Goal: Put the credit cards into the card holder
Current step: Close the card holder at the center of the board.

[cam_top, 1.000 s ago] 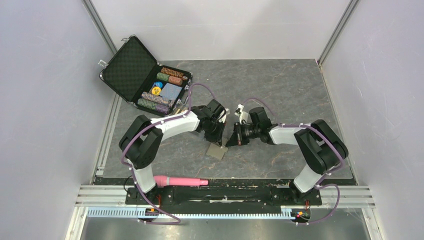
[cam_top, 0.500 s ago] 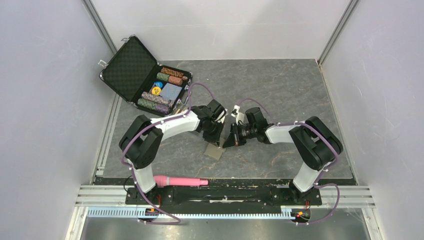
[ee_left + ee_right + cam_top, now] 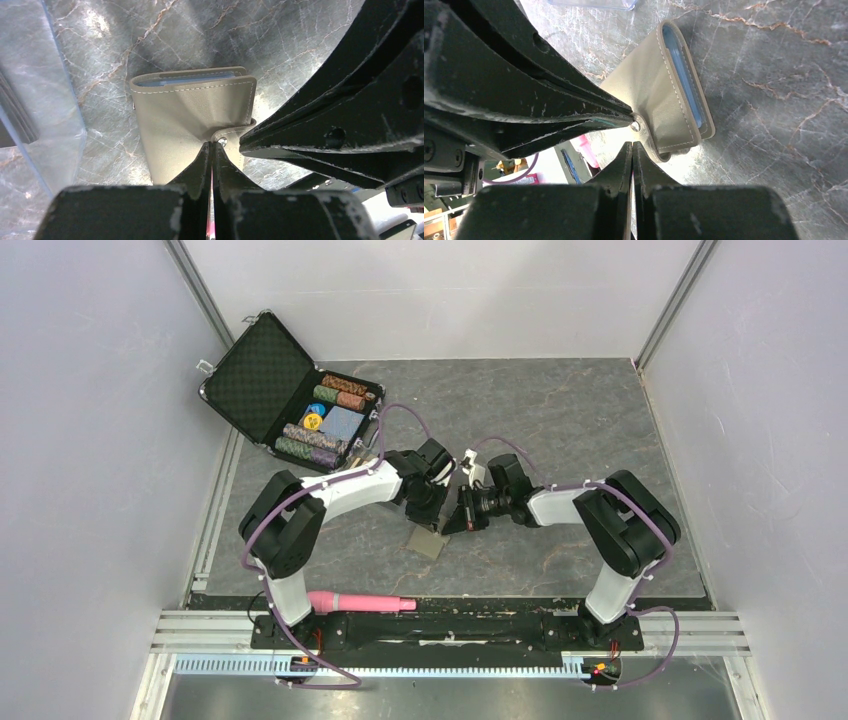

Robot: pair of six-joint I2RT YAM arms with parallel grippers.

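Taupe leather card holder (image 3: 192,125) lies folded on the grey marbled tabletop (image 3: 560,420) | I have left end effector (image 3: 211,147) and right end effector (image 3: 632,145) both pinched narrow, tips meeting at its snap tab (image 3: 223,141) | risk: tips slip off, skidding the holder | top view hides that tab; wrist views show it

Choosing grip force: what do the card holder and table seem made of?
The card holder looks like matte taupe leather or faux leather: pale stitched edges. The table looks like glossy grey marble, veined, possibly laminate.
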